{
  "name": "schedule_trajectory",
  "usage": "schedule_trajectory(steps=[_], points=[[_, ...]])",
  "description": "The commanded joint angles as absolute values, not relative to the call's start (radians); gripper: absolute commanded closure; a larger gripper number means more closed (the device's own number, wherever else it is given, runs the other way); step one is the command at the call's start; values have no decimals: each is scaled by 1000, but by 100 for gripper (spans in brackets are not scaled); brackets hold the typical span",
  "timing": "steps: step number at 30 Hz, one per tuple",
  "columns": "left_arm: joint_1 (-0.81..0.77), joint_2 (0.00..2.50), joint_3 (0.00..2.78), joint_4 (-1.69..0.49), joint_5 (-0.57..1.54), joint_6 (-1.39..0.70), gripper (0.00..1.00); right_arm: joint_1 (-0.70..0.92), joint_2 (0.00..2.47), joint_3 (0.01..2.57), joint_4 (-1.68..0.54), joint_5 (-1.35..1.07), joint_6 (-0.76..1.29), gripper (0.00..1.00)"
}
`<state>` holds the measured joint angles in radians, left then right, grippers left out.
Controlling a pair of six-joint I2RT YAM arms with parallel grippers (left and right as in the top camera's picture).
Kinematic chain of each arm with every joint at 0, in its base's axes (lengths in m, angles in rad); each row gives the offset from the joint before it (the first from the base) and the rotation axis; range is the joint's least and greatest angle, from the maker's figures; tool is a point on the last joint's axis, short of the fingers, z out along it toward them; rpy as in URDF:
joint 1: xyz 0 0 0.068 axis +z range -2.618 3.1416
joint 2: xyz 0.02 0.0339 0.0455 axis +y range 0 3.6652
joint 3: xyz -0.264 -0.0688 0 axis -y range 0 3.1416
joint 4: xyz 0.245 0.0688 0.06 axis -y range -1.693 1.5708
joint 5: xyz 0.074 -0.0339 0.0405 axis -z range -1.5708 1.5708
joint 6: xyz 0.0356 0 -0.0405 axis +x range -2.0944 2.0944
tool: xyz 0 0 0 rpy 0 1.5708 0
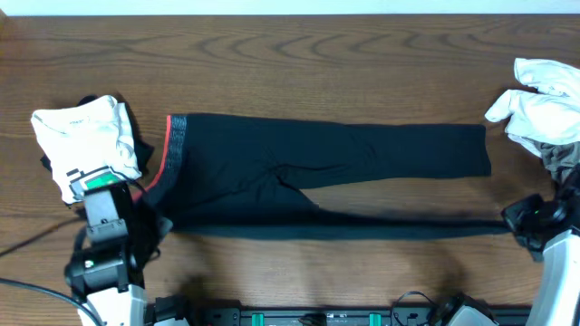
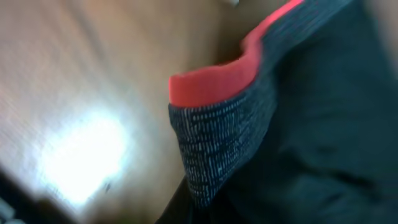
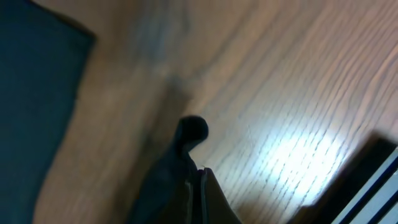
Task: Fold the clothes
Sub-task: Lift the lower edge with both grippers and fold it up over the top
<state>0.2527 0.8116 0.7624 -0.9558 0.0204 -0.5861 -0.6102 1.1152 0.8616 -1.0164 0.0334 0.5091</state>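
The clothes, long black trousers (image 1: 326, 158), lie across the table, partly lifted, with the grey-and-red waistband (image 1: 175, 145) at the left and the legs running right. My left gripper (image 1: 152, 215) is at the waist's near corner, shut on the trousers. In the left wrist view the waistband (image 2: 217, 130) fills part of the frame, its red edge (image 2: 211, 84) curled up, and the cloth hides my fingers. My right gripper (image 1: 517, 217) is at the end of the near leg. In the right wrist view its fingers (image 3: 200, 186) are pressed together on a pinch of black hem (image 3: 189, 134).
A folded white T-shirt lies left of the waistband. A heap of white and grey garments (image 1: 544, 109) sits at the far right. A black rail (image 1: 326, 317) runs along the front edge. Bare wood (image 1: 290, 54) lies behind the trousers.
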Motion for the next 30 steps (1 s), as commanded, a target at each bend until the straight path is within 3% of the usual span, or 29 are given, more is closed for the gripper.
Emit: schedule_trajectory(steps=[1, 19, 30], points=[[259, 846, 854, -918, -8, -538, 94, -617, 1122, 949, -1025, 43, 455, 99], [257, 1178, 883, -565, 146, -538, 94, -605, 1396, 1117, -970, -33, 427, 99], [189, 1264, 883, -425, 149, -538, 94, -450, 1467, 1119, -860, -33, 429, 99]])
